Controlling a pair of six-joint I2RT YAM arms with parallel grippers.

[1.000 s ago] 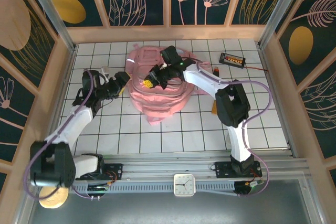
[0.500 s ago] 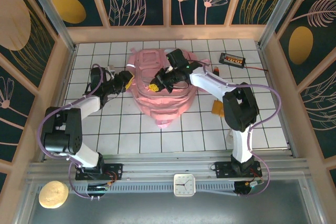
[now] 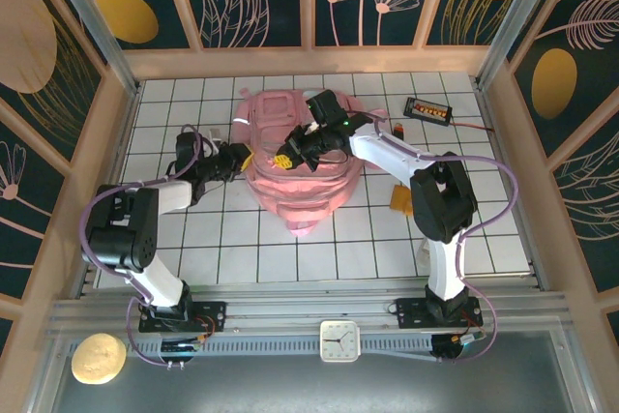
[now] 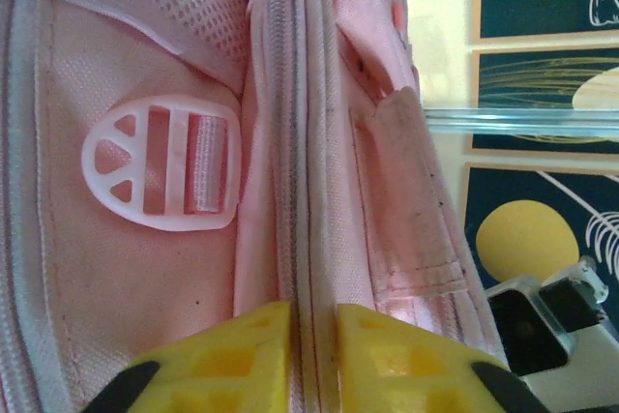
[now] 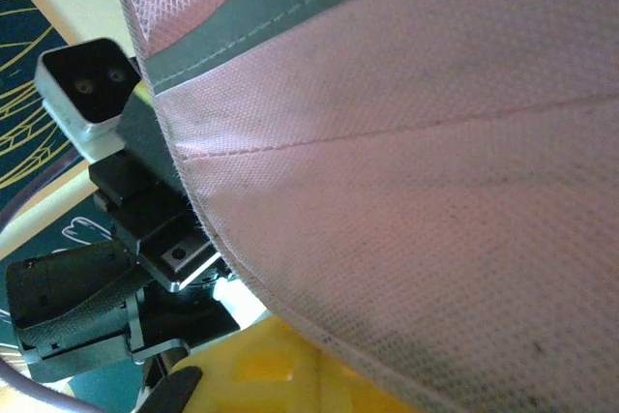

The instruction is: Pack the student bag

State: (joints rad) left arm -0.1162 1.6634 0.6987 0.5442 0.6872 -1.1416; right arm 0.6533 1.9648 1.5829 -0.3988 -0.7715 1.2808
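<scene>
Left gripper jaws closed from wide onto student bag seam. Right gripper jaws stayed clamped on its fabric.

Soft pink cloth, hard plastic.
The student bag is matt woven pink fabric with an open mesh panel; its buckle is smooth translucent pale pink plastic; the fingers of the left gripper are matt yellow plastic.
</scene>
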